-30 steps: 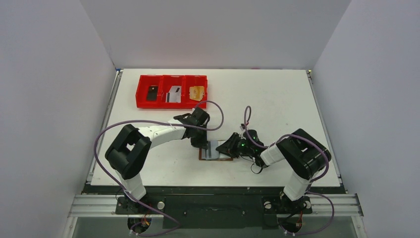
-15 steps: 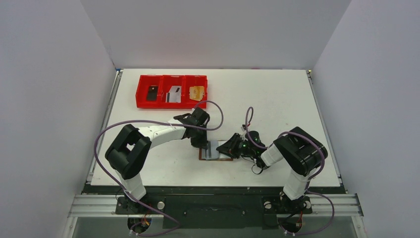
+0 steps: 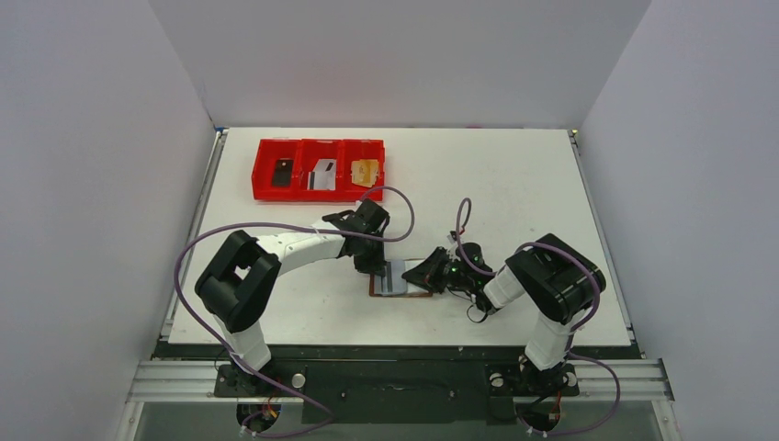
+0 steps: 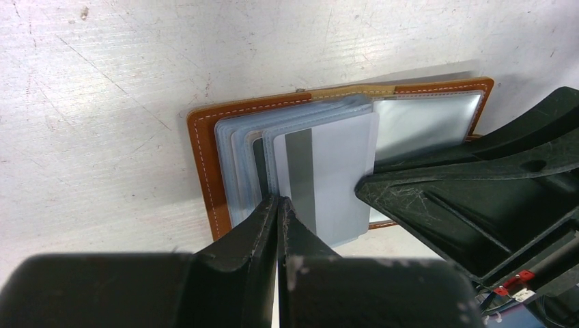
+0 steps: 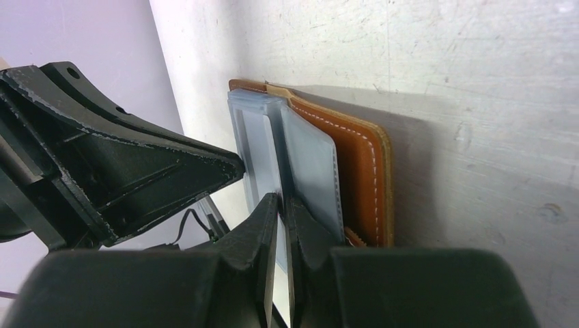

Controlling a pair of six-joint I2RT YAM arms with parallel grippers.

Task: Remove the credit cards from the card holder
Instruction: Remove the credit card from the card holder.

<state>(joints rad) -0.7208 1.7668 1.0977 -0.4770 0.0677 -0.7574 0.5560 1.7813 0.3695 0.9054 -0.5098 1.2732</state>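
The brown leather card holder [image 3: 404,294] lies open near the table's front middle. It also shows in the left wrist view [image 4: 201,157] and the right wrist view [image 5: 362,164]. A silver-grey credit card [image 4: 338,178] with a dark stripe sticks partway out of the grey-blue pockets. My left gripper [image 3: 378,269] is shut, its tips [image 4: 280,200] pressed on that card's left edge. My right gripper [image 3: 419,276] reaches in low from the right. It is closing [image 5: 281,199] on the right edge of the same card. Any other cards are hidden in the pockets.
A red three-compartment tray [image 3: 260,170] stands at the back left. It holds a dark card [image 3: 282,172], a silver card [image 3: 321,175] and an orange card [image 3: 365,172]. The left arm's purple cable loops over the table between tray and holder.
The right arm's elbow has shifted slightly to the left. Both grippers and the card holder stay where they were.
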